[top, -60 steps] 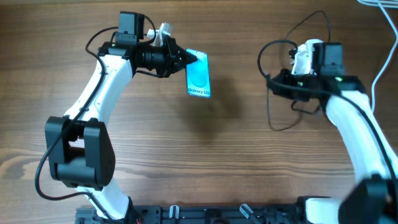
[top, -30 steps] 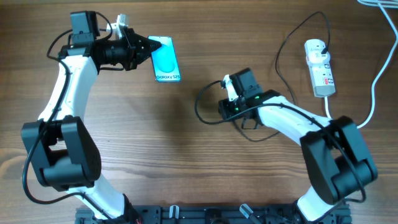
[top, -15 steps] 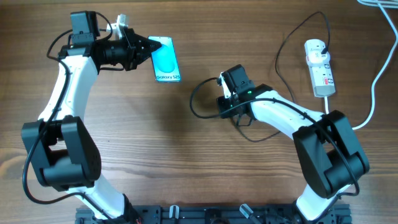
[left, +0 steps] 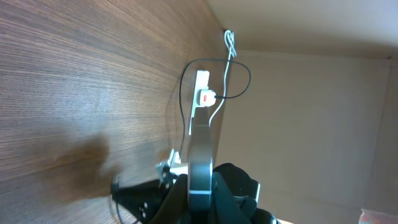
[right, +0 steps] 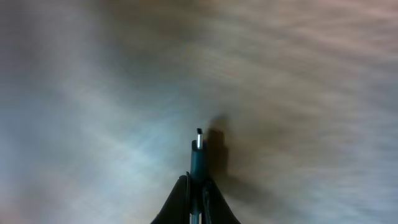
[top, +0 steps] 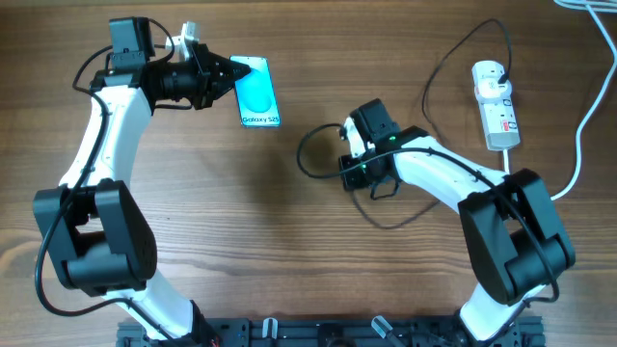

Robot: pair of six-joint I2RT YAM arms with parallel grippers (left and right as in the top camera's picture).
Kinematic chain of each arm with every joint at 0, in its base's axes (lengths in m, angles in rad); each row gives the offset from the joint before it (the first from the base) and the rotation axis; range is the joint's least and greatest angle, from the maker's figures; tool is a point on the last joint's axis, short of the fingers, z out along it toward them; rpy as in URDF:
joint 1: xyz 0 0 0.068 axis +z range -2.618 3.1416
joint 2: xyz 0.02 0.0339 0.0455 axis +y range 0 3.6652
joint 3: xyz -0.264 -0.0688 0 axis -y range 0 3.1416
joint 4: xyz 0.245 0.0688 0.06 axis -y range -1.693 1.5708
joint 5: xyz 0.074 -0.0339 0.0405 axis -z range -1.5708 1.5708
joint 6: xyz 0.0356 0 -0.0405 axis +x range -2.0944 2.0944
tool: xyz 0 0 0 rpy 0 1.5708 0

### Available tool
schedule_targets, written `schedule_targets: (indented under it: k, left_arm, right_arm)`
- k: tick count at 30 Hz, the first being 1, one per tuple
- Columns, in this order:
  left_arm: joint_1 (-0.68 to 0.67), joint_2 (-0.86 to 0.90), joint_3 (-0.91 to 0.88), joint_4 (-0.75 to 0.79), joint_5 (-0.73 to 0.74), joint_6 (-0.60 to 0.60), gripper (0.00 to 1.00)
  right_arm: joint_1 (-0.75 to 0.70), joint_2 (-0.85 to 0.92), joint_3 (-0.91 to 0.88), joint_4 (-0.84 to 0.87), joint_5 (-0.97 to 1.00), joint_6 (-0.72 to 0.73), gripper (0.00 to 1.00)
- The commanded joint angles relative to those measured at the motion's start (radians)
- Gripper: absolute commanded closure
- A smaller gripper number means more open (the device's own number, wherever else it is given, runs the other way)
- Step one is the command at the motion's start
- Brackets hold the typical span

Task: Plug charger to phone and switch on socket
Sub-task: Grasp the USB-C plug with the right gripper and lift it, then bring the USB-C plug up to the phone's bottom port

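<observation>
The phone (top: 258, 92), cyan screen up, is held at its left edge by my left gripper (top: 231, 74), which is shut on it at the table's upper left. In the left wrist view the phone (left: 200, 143) is edge-on between the fingers of the gripper (left: 200, 182). My right gripper (top: 355, 170) is at mid-table, shut on the charger's connector (right: 198, 149), which points at the blurred wood. The thin black cable (top: 307, 154) loops right of it and runs to the white socket (top: 496, 108) at the upper right. The socket also shows far off in the left wrist view (left: 202, 81).
A thicker white cable (top: 590, 106) runs down the right edge of the table beside the socket. The black cable trails in loops between my right arm (top: 453, 178) and the socket. Brown wooden tabletop (top: 251, 222) lies between the two arms.
My left gripper carried the phone leftward, then stayed still. My right gripper came from beside the socket to mid-table with the connector, and shifted slightly right in the last half second.
</observation>
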Motion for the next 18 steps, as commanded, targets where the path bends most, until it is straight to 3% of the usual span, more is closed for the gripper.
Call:
schedule_targets:
  k: [1, 4, 7, 10, 15, 18]
  left_arm:
    - [-0.002, -0.010, 0.010, 0.013, 0.083, 0.039, 0.96]
    - [-0.002, -0.010, 0.010, 0.089, 0.199, 0.057, 0.96]
    - [-0.018, -0.010, 0.010, 0.148, 0.211, 0.057, 0.96]
    - [-0.046, -0.010, 0.010, 0.185, 0.211, 0.055, 0.96]
    - [-0.083, -0.010, 0.010, 0.266, 0.209, 0.022, 0.96]
    - [-0.083, -0.010, 0.010, 0.359, 0.192, -0.117, 0.96]
  right_arm:
    - [-0.041, -0.199, -0.008, -0.003, -0.414, -0.092, 0.95]
    - [-0.060, -0.283, -0.046, -0.001, -0.704, -0.094, 0.95]
    - [-0.059, -0.288, -0.094, 0.090, -0.929, -0.070, 0.95]
    - [-0.059, -0.288, -0.167, 0.336, -0.939, 0.126, 0.95]
    - [-0.050, -0.288, -0.288, 0.978, -0.851, 0.672, 0.95]
    - [-0.031, -0.288, -0.336, 1.091, -0.717, 0.829, 0.96]
